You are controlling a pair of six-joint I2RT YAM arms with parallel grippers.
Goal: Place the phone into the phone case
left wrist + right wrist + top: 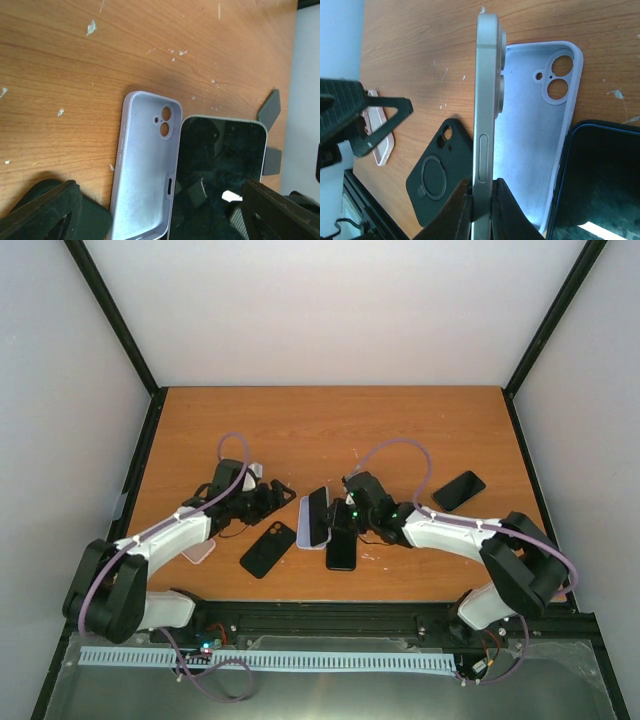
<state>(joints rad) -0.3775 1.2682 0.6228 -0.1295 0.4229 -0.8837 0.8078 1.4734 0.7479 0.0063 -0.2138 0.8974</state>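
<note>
One phone (485, 100) clamped edge-on in right gripper (482, 192), left gripper (159, 200) spread wide, lilac case (530, 140) partly hidden behind it

Matt case (142, 170), glossy-screened phone (220, 160)

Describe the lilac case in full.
The case is pale lilac, matte and soft-looking like silicone, with rounded corners and a raised rim. One end has two large round camera holes and a small one beside them; a side wall has a slot. It is empty, hollow side up on the table. The phone, held on edge by the right gripper, stands along one long side, back toward the hollow; contact is unclear. A dark phone lies at the other side.
</note>
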